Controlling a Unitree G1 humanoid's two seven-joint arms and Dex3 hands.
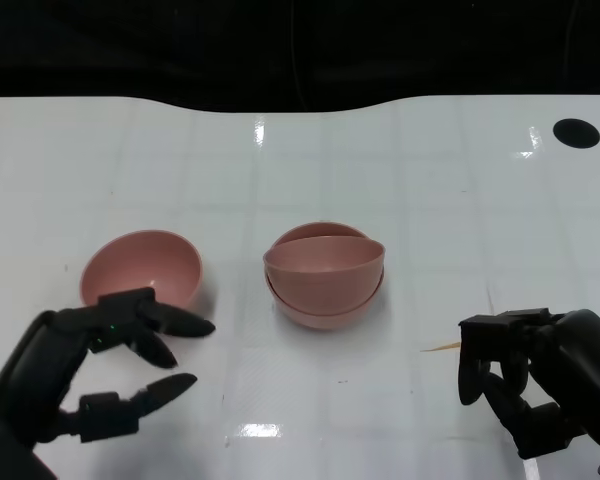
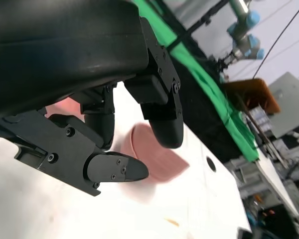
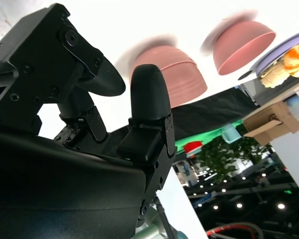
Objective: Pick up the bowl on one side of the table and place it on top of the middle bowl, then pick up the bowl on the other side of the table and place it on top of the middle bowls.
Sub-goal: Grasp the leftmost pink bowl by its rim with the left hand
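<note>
- Fingers (image 1: 170, 323) of the left hand (image 1: 100, 370) spread apart, holding nothing; upper ones reach over the near rim of the side bowl (image 1: 142, 267), contact not confirmable.
- Right hand (image 1: 535, 385) low at the table's near right; fingers curled inward, nothing held.
- Middle stack (image 1: 325, 275): one pink bowl sits tilted inside another at table centre. Judged: first placement done.
- Side bowl upright on the white table (image 1: 430, 200), left of the stack, well apart from it.
- Remaining, judged: grip side bowl, lift, carry across, seat on the stack. Roughly half complete.
</note>
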